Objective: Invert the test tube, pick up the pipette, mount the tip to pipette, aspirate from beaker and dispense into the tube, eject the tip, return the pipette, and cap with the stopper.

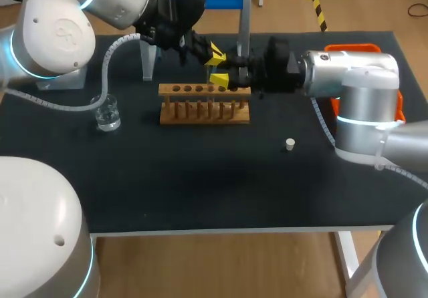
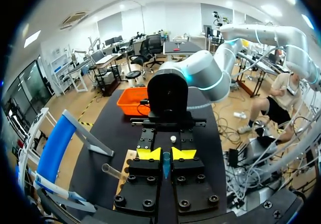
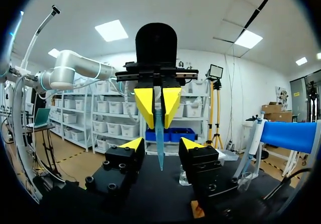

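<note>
**Two tools meet over the rack to pass a pipette tip**

Lower right of centre, the white stopper (image 1: 289,144) lies on the black table (image 1: 200,191), presumably for capping later. At left stands the beaker (image 1: 107,111). Above the wooden rack (image 1: 204,104), the left tool (image 3: 158,103) grips the slender blue pipette tip (image 3: 159,133) by its top. The right tool (image 3: 162,146) is open around its lower end, likely to take it for mounting on the pipette.

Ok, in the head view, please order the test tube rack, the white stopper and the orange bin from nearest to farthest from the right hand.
1. Test tube rack, just beneath the right hand.
2. White stopper, alone toward the front right.
3. Orange bin, at the far right edge, partly hidden by the right arm.
</note>
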`<action>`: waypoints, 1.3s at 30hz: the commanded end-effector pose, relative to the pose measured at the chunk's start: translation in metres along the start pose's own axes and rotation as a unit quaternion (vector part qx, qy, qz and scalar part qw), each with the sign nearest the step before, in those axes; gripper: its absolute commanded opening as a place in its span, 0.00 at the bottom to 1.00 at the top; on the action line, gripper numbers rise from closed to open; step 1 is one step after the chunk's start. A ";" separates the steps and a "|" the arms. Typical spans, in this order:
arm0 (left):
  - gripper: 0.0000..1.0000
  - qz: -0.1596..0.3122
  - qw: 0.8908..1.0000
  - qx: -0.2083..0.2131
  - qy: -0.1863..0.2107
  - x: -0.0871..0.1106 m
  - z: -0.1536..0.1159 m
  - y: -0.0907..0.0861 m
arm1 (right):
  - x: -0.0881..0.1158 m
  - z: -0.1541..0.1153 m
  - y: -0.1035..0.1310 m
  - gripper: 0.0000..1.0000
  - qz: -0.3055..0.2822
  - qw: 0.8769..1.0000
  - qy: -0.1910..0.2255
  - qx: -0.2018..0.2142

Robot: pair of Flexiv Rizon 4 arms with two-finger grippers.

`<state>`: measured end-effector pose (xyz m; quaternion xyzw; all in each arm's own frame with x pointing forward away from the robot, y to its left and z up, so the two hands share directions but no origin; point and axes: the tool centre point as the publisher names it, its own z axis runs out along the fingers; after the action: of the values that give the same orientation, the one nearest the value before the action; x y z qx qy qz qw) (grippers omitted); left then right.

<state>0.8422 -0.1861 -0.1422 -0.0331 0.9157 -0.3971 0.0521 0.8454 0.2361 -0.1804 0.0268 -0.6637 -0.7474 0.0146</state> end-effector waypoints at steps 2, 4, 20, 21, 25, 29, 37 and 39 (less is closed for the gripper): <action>0.00 0.000 1.000 -0.002 0.001 0.000 -0.001 0.000 | -0.003 0.003 -0.002 0.43 0.000 1.000 0.001 -0.004; 0.00 0.000 1.000 -0.002 0.001 0.000 -0.001 0.000 | -0.003 0.004 -0.002 0.41 0.001 1.000 0.002 -0.005; 0.00 0.000 1.000 -0.002 0.001 0.000 -0.001 0.000 | -0.004 0.006 -0.001 0.31 0.005 1.000 0.003 -0.014; 0.00 0.000 1.000 -0.002 0.001 0.000 -0.001 0.000 | -0.005 0.006 -0.001 0.31 0.005 1.000 0.002 -0.014; 0.00 0.000 1.000 -0.002 0.001 0.000 -0.001 0.000 | -0.005 0.007 -0.001 0.27 0.006 1.000 0.001 -0.015; 0.00 0.000 1.000 -0.002 0.001 0.000 -0.001 0.000 | -0.005 0.007 -0.001 0.22 0.007 1.000 0.003 -0.016; 0.00 0.000 1.000 -0.002 0.001 0.000 -0.001 0.000 | -0.004 0.006 0.001 0.20 0.006 1.000 0.004 -0.019; 0.00 0.000 1.000 -0.002 0.001 0.000 -0.001 0.000 | -0.003 0.006 0.001 0.19 0.006 1.000 0.004 -0.019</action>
<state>0.8428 -0.1860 -0.1418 -0.0333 0.9157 -0.3971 0.0526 0.8476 0.2434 -0.1783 0.0243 -0.6496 -0.7596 0.0217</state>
